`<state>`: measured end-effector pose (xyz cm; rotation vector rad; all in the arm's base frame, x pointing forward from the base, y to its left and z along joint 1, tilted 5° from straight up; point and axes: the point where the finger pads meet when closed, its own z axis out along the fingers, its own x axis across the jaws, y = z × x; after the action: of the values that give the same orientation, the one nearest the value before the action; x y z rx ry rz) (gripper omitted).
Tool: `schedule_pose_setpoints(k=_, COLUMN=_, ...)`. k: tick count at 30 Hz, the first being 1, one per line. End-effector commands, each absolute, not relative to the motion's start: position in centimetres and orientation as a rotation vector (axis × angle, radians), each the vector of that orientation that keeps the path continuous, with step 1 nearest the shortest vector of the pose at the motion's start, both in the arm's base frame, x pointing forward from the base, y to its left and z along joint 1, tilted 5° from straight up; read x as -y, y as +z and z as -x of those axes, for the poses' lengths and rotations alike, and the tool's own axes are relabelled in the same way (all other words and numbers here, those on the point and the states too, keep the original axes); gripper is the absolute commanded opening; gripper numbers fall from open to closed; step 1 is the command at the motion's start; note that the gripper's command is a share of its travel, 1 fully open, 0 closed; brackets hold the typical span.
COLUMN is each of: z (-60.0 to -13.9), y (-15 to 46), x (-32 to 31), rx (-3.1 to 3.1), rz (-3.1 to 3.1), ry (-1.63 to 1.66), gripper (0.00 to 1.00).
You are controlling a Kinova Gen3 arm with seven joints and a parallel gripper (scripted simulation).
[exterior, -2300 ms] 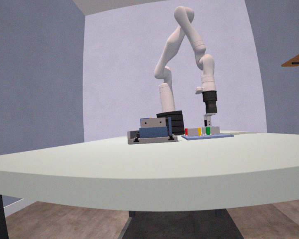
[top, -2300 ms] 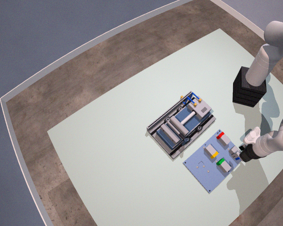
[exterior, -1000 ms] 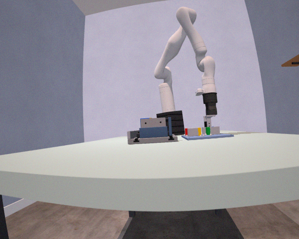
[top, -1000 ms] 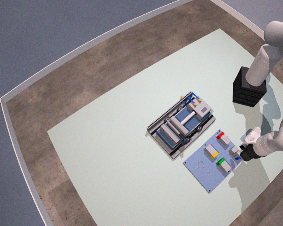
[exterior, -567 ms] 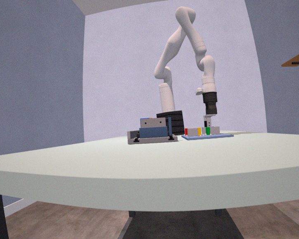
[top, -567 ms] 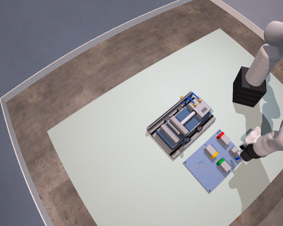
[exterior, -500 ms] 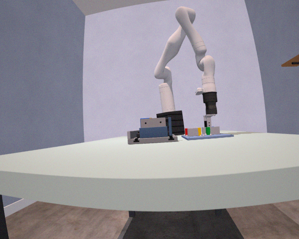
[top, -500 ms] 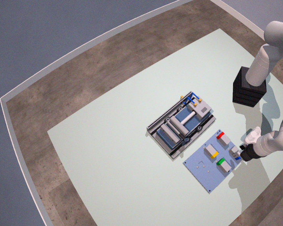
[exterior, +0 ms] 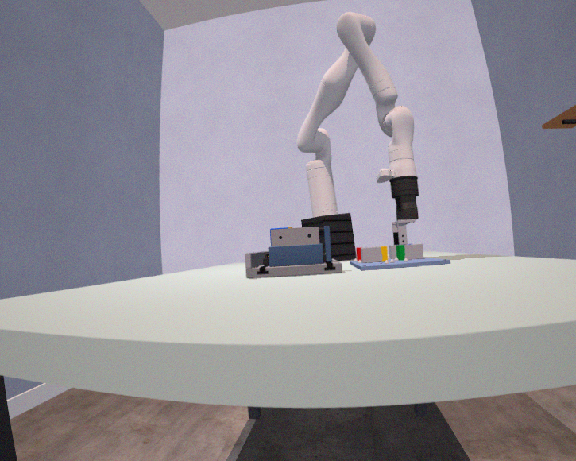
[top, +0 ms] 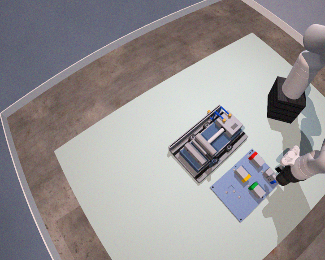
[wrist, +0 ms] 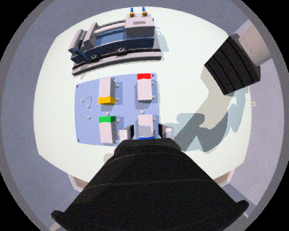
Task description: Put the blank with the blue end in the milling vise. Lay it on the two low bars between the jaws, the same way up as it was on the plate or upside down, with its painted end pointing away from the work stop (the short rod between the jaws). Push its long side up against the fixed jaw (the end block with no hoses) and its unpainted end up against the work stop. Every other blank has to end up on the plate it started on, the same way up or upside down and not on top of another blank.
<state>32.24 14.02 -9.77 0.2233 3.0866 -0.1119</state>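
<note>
Plate holds four blanks, blue-ended one between open tool's fingers.

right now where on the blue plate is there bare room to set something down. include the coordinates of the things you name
The blue plate [top: 227, 206] [wrist: 83, 133] has a bare strip along its edge beyond the three loose pegs; crowded around the four blanks, especially at the pincer [top: 274, 174] [wrist: 146, 129].

Four blanks — one plate — one vise
</note>
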Motion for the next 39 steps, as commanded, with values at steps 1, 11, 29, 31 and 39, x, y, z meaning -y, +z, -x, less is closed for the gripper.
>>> schedule_pose_setpoints(k=1, z=-32.32, y=-9.69, x=-14.05, rx=-3.085, rz=-0.224, ry=-0.11, gripper=1.0)
schedule_pose_setpoints(k=11, z=-32.38, y=-9.6, x=-14.03, rx=-3.085, rz=-0.225, ry=-0.11, gripper=1.0)
schedule_pose_setpoints(k=29, z=-32.38, y=-10.11, x=-14.01, rx=-3.085, rz=-0.225, ry=-0.11, gripper=1.0)
schedule_pose_setpoints(k=31, z=-32.44, y=-10.09, x=-13.99, rx=-3.084, rz=-0.227, ry=-0.109, gripper=1.0)
schedule_pose_setpoints(k=39, z=-32.44, y=-10.36, x=-13.97, rx=-3.084, rz=-0.226, ry=-0.109, gripper=1.0)
